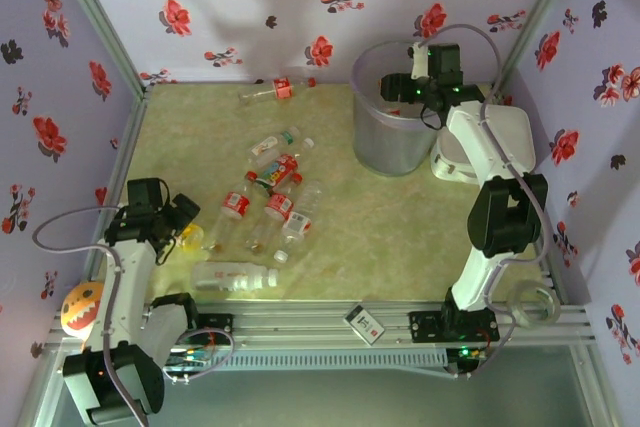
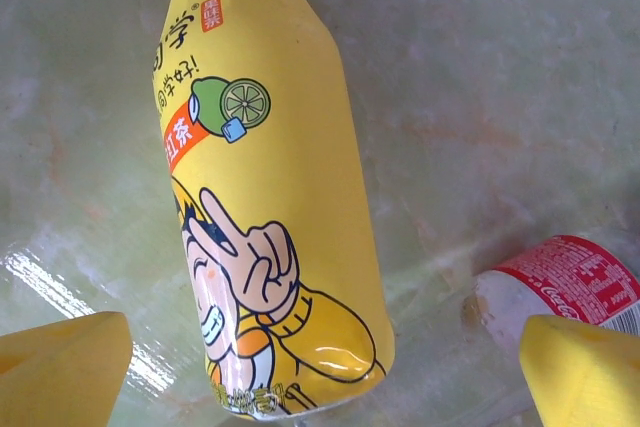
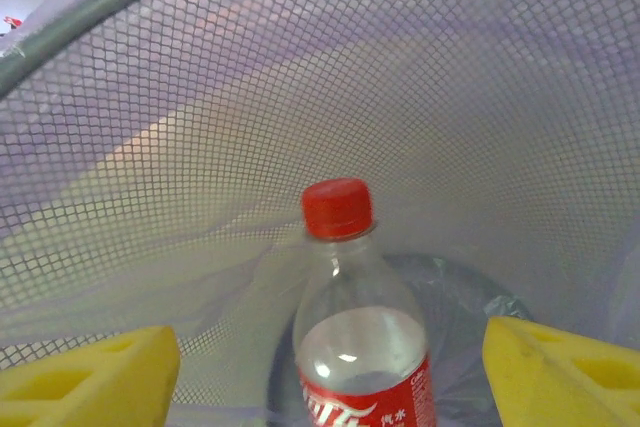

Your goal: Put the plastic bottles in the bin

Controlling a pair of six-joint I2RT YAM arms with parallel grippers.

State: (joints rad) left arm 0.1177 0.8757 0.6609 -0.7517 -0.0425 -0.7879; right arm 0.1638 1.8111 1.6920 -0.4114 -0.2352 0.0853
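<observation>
A red-capped cola bottle (image 3: 350,347) sits inside the mesh bin (image 3: 300,67) between the wide-spread right jaws; left jaws gape too.

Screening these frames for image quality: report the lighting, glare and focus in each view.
Top external: soft, even light, with no harsh shadows on the table. Left wrist: the print on the yellow bottle is sharp, and bright glare streaks the table at the lower left. Right wrist: the red-capped bottle is in focus with a small highlight, and the bin mesh reads clearly.
</observation>
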